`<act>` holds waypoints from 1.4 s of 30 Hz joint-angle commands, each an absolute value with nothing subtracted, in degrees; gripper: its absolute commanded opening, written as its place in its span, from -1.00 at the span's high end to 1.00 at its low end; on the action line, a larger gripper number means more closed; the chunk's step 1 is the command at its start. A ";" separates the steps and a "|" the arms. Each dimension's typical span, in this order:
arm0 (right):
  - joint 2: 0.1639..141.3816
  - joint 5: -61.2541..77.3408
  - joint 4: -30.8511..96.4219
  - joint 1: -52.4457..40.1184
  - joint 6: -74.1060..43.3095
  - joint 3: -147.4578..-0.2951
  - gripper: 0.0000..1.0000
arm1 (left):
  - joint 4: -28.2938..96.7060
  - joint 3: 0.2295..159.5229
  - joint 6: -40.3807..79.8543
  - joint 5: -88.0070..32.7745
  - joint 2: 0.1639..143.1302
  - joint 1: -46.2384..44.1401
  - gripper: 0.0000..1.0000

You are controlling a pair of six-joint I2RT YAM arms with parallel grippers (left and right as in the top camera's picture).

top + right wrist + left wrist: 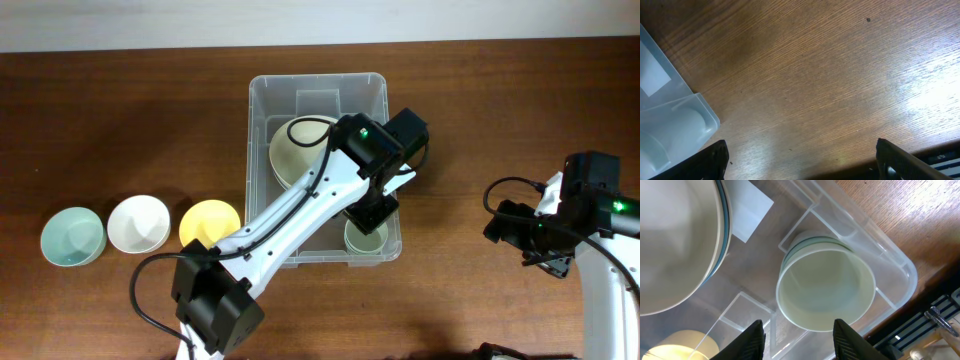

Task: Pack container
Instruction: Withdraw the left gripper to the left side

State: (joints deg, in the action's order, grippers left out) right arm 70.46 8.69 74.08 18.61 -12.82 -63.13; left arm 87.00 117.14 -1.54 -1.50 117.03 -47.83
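The clear container [251,140] stands mid-table with a white label [750,210] on its base. Inside lie a large cream bowl [293,150] in the middle and a small stack of pale green bowls [365,240] in the near right corner. My left gripper [368,212] hangs above the bin, over that stack [826,287]. It is open, with nothing between its fingers [754,342]. My right gripper [520,235] is open over bare wood to the right of the bin, whose corner [675,115] shows at the left of the right wrist view.
Three small bowls sit in a row left of the bin: teal [72,238], white [138,222] and yellow [208,222]. The yellow one [680,347] shows through the bin wall in the left wrist view. The left arm crosses over the bin's near wall.
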 commanded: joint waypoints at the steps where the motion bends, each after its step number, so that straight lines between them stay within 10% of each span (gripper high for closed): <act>1: 70.61 8.38 74.28 18.35 -12.21 -62.83 -0.80 | 88.75 117.43 -1.78 2.52 116.77 -47.64 0.10; 8: 70.61 8.40 74.37 18.35 -12.19 -62.83 -0.80 | 92.27 118.85 2.85 13.32 105.19 -37.52 0.07; 22: 70.61 8.40 74.37 18.35 -12.21 -62.83 -0.80 | 96.03 103.31 10.20 7.27 76.25 13.30 -0.03; 28: 70.61 8.40 74.32 18.35 -12.16 -62.83 -0.81 | 78.78 80.84 16.08 3.05 67.33 30.44 -0.58; 42: 70.61 8.40 75.18 18.35 -10.70 -62.83 -0.81 | 54.13 66.24 17.12 -4.54 93.89 43.86 -0.63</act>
State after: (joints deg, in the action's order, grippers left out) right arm 70.46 8.69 75.00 18.61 -11.51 -63.13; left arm 54.65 66.74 16.12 -3.14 86.52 41.34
